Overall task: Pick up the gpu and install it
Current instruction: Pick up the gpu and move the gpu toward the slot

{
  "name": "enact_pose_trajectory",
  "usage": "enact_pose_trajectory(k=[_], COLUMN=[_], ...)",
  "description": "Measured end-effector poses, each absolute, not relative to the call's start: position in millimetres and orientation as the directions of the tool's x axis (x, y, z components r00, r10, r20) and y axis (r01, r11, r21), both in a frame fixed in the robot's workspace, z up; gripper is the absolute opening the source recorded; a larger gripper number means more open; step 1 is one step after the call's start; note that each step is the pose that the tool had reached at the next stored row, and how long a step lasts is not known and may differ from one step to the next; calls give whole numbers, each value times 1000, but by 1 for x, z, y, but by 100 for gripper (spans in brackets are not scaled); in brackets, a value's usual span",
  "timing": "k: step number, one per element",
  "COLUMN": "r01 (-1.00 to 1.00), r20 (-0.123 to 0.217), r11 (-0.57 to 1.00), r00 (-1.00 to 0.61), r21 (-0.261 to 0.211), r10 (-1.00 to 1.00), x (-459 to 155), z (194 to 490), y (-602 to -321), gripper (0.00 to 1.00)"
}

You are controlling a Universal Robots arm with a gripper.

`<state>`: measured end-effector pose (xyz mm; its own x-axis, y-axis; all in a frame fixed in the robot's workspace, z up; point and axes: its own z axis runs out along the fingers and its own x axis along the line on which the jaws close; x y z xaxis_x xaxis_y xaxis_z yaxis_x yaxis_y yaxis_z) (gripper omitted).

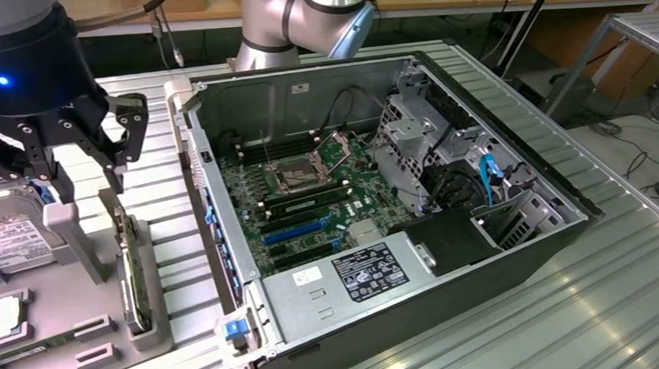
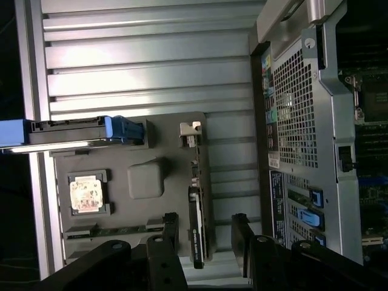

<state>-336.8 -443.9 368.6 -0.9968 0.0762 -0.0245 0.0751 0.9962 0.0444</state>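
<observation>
Noted first: the gpu point(image 2: 197, 227), a small thin dark circuit card with a silver metal end bracket point(image 2: 190, 131), standing on edge in a slot of the grey moulded parts tray point(image 2: 85, 160); seen edge-on, so fan face not made out; in the exterior view the same card point(image 1: 134, 279) at the tray's side nearest the open black and silver computer case point(image 1: 214, 233), on the ribbed metal table point(image 1: 539, 309).

Straddled from above by the black multi-fingered gripper point(image 2: 205, 233); fingers point(image 2: 170, 233) spread wide, one group to each side of the card, pinching nothing; in the exterior view gripper point(image 1: 86, 163) hanging just over the tray, apart from the card.

Elsewhere on the tray: silver hard drive with white label point(image 1: 0, 235) and a small square processor chip point(image 2: 85, 194), both well clear of the fingers.

Step judged in hand: lining up to grasp. Judged good practice: keep the card centred between the finger groups; come down straight, no tilt; close on the flat faces, away from the bracket; avoid squeezing fan or components; mind the tray wall beside the slot; pull up in line with the slot, so the card does not bind.
</observation>
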Motion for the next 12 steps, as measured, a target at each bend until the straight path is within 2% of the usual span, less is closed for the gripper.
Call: enact_pose_trajectory(k=[12], r01=[75], r20=[-25], r11=[996], r00=[-997], r21=[44], r10=[76], x=[-337], z=[358], y=[-444], gripper=[48])
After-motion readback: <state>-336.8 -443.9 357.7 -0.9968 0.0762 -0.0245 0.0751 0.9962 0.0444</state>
